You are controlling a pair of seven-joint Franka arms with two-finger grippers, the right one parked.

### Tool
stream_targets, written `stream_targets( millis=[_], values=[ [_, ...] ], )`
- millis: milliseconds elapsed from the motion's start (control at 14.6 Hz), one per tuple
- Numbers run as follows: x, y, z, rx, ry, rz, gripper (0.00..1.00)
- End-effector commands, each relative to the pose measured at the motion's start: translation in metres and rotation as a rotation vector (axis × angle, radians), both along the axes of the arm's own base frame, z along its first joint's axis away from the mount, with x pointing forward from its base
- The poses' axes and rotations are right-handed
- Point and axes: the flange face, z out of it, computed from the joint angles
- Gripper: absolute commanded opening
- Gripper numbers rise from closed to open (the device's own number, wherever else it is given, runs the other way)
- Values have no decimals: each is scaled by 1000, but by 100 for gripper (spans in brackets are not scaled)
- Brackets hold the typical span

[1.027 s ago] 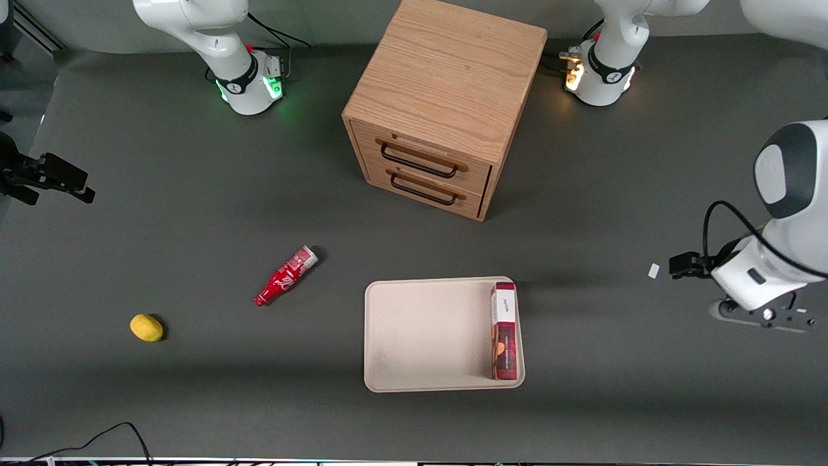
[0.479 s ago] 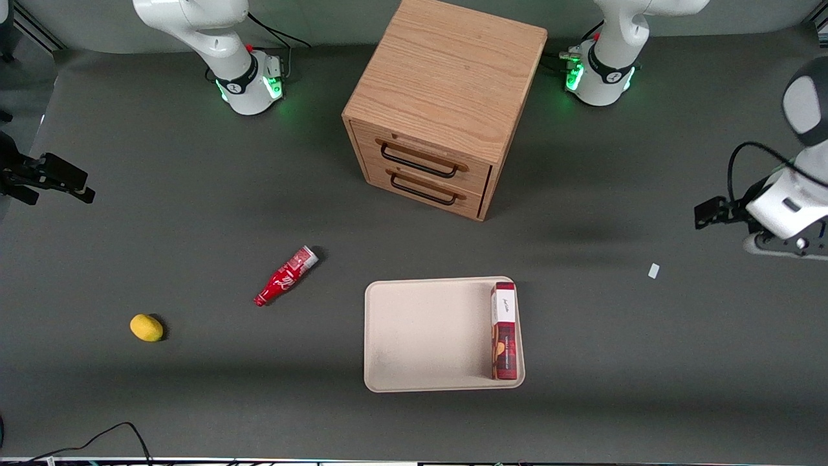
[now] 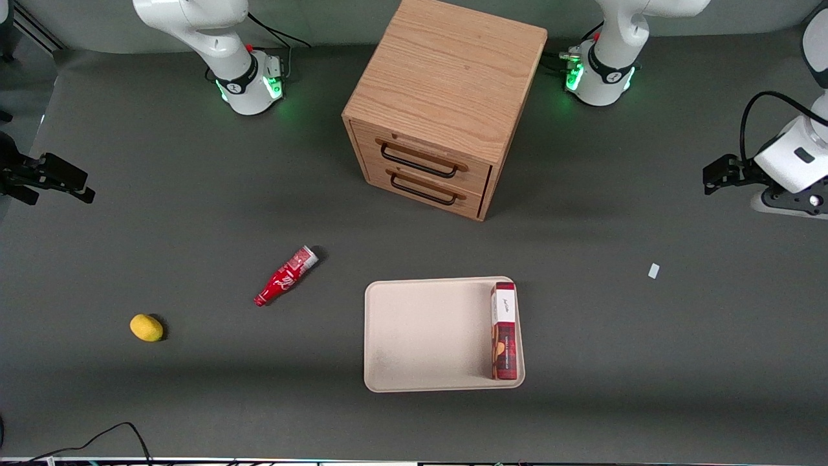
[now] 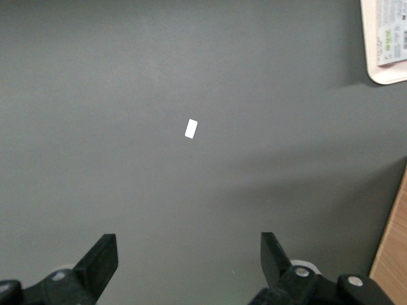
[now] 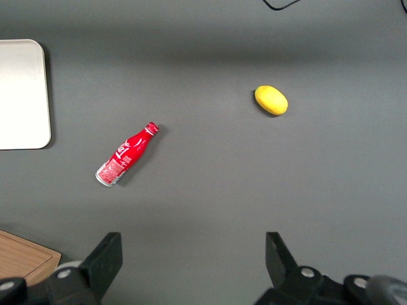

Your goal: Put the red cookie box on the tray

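Note:
The red cookie box (image 3: 504, 330) lies flat in the tray (image 3: 427, 336), along the short rim nearest the working arm, white end toward the cabinet. The left wrist view catches only the box's pale printed face (image 4: 389, 38) and a corner of the tray (image 4: 381, 75). My gripper (image 3: 715, 176) hangs above bare table toward the working arm's end, well apart from the tray and farther from the front camera than it. It is open (image 4: 189, 254) with nothing between its fingers. The right wrist view shows a tray corner (image 5: 22, 95).
A wooden drawer cabinet (image 3: 446, 97) stands farther back than the tray, both drawers closed. A small white tag (image 3: 654, 270) lies on the mat below the gripper. A red bottle (image 3: 284, 277) and a yellow lemon (image 3: 147, 327) lie toward the parked arm's end.
My gripper has drawn away from the tray, moving farther from the front camera and toward the table's end. The cookie box has stayed put on the tray.

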Motion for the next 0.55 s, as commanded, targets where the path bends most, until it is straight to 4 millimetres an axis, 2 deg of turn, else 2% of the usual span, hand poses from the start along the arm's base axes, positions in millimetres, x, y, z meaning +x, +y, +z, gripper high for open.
stream_targets(
  millis=[0,479],
  values=[
    [-1,4,26,11,10,20,100],
    [8,2,37,25,22,27,100]
  ],
)
